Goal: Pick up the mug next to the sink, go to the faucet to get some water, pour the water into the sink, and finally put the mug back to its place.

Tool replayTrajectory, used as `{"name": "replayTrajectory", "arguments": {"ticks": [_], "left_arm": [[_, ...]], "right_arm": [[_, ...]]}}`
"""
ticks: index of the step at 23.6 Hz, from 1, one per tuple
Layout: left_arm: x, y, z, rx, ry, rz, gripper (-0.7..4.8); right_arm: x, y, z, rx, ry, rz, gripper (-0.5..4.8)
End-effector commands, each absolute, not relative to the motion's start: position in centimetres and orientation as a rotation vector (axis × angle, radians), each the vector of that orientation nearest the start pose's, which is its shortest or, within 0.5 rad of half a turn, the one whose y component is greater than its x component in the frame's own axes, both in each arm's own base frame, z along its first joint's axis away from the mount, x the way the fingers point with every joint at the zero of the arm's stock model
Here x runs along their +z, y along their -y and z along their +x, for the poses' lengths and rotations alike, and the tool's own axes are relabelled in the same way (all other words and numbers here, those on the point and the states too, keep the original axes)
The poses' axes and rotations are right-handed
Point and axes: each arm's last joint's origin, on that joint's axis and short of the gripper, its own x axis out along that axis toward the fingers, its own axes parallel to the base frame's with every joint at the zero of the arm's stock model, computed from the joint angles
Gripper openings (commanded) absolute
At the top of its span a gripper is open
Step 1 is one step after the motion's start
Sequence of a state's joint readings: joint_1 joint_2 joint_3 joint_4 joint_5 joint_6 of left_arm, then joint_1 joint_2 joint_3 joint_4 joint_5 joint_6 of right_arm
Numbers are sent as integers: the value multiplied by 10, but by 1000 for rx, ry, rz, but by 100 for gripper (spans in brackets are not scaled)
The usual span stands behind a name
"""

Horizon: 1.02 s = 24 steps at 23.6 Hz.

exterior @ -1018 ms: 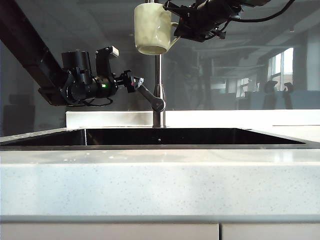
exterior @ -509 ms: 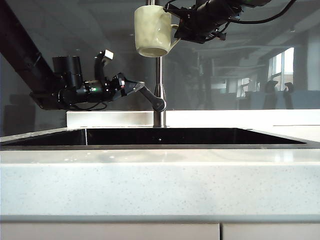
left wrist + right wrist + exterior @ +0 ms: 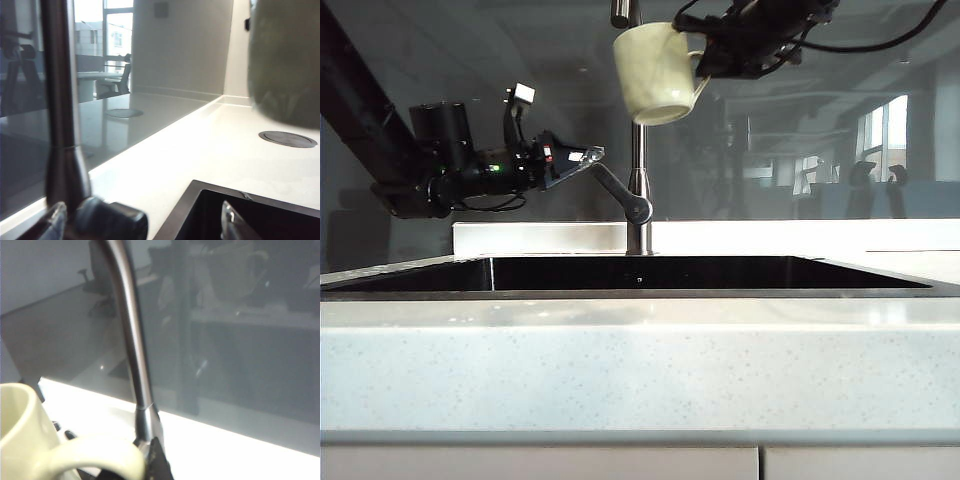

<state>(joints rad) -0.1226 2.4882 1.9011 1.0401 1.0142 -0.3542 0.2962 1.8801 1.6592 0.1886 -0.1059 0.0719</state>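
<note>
Mug (image 3: 657, 72) held high beside the faucet (image 3: 638, 190) stem, over the sink (image 3: 640, 272), by the right gripper (image 3: 705, 62), jaws closed narrow on the handle; now shifted rightward and tipped off upright compared with a second ago, rim leaning away from the gripper. Left gripper (image 3: 588, 158) at the lever (image 3: 617, 192), jaws wide, one to each side of it in the wrist view, no firm clamp visible; wrist turned flatter than before, lever apparently raised. No water visible in any view. Judged: filling over, tipping for the pour beginning, spout's end in frame just above and left of the mug. Pouring and return to the surface (image 3: 640, 360) not yet done.
</note>
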Motion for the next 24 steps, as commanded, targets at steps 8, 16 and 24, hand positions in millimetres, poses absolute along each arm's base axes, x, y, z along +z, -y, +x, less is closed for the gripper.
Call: {"name": "replayTrajectory", "arguments": {"ticks": [8, 16, 24], "left_arm": [[219, 52, 536, -1204, 133, -197, 395], [221, 43, 535, -1230, 124, -201, 395], [223, 44, 534, -1233, 147, -186, 395]], "right_arm": [[390, -123, 416, 379, 103, -109, -4], [398, -120, 408, 353, 122, -320, -4], [405, -115, 402, 210, 127, -596, -4]]}}
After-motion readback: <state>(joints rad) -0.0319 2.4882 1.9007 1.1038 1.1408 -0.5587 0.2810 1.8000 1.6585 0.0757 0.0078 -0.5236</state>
